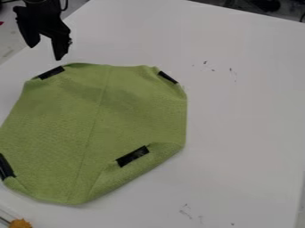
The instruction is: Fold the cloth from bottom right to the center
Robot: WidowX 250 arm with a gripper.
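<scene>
Gripper (46, 50) wide open at far left; green cloth (89, 111) at left of the white table (244, 116).
Fingers stand apart beyond the cloth's far-left edge. The cloth lies spread, its near-right corner folded inward. Black strips (132, 156) sit at four corners, one on the near-right flap.

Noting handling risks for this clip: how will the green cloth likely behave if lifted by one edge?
The cloth would probably droop, as its folded edges look soft. The folded-in corner near the lower right, with its black patch, may unfold.
</scene>
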